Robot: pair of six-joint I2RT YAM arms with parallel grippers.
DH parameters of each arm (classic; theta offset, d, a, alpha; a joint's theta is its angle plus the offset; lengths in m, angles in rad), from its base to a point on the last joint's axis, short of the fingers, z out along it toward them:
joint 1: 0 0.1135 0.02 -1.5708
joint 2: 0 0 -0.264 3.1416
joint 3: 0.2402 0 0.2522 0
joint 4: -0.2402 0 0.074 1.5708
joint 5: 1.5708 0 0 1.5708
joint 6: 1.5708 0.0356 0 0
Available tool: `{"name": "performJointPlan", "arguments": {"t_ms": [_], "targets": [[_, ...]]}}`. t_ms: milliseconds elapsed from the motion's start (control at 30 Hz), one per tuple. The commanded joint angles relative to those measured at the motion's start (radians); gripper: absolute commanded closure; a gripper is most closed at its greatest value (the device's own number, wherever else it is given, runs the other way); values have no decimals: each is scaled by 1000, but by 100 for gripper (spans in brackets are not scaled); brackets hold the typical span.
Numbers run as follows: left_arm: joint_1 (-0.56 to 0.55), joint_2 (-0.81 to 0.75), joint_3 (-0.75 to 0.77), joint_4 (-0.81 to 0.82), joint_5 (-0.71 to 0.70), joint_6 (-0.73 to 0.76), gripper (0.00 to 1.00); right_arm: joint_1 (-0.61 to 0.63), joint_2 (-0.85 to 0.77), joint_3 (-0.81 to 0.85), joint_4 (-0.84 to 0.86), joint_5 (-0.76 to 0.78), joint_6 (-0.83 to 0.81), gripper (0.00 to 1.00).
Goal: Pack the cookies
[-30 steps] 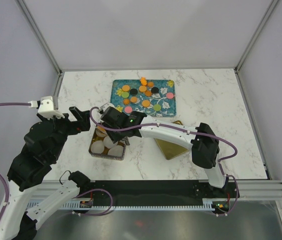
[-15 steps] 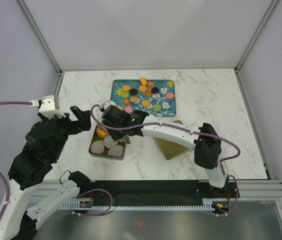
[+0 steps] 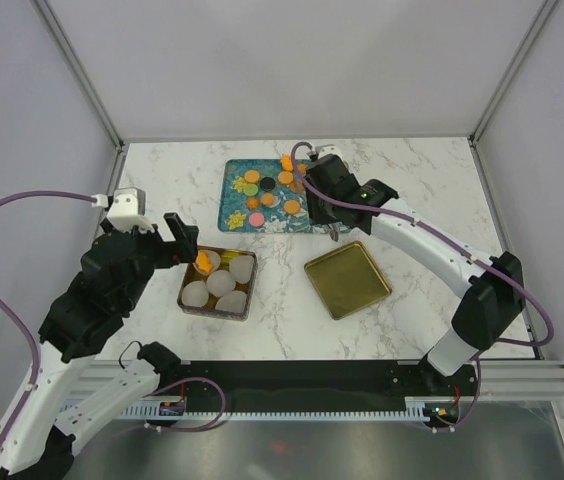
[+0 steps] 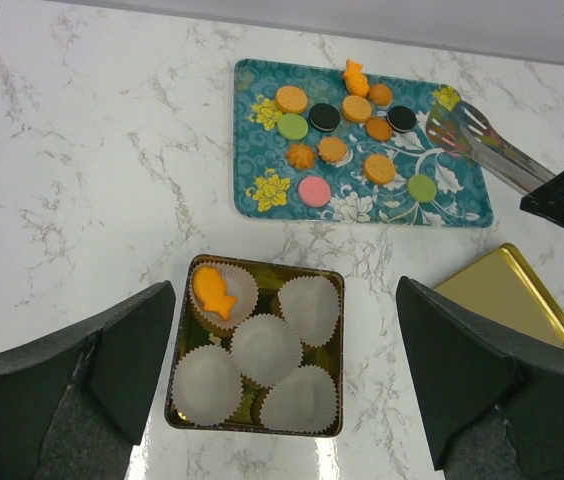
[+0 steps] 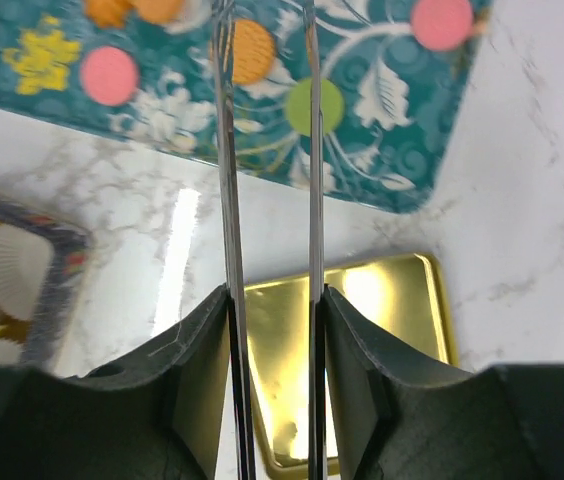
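Observation:
Round cookies (image 3: 267,186) in orange, green, pink and black lie on the teal floral tray (image 3: 234,216); they also show in the left wrist view (image 4: 334,150). My right gripper (image 3: 328,188) is over the tray, shut on metal tongs (image 5: 224,150). The tong tips (image 4: 454,124) hover empty at the tray's right end. A green cookie (image 5: 314,106) lies under the blades. My left gripper (image 4: 287,365) is open above the gold tin (image 4: 184,305) of white paper cups. An orange fish-shaped cookie (image 4: 212,292) lies in the far-left cup.
The gold tin lid (image 3: 347,278) lies upside down right of the tin (image 3: 185,290), also in the right wrist view (image 5: 362,340). Another fish-shaped orange piece (image 4: 354,75) sits at the tray's far edge. Enclosure walls bound the marble table.
My right gripper with the tongs has moved from over the tin back up and right to the tray. My left arm has shifted slightly right.

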Motion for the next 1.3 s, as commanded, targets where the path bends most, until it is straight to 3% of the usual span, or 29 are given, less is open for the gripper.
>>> {"name": "performJointPlan", "arguments": {"t_ms": [0,333,1267], "targets": [[5,18,-47,70,29,11,0,-52,-34,-92,7,23,-10,52],[5,38,-164,132,36,13,0,-74,32,-129,47,-17,-26,44],[34,38,-221,155,44,31,0,-100,105,-159,87,-61,-34,47]]}}
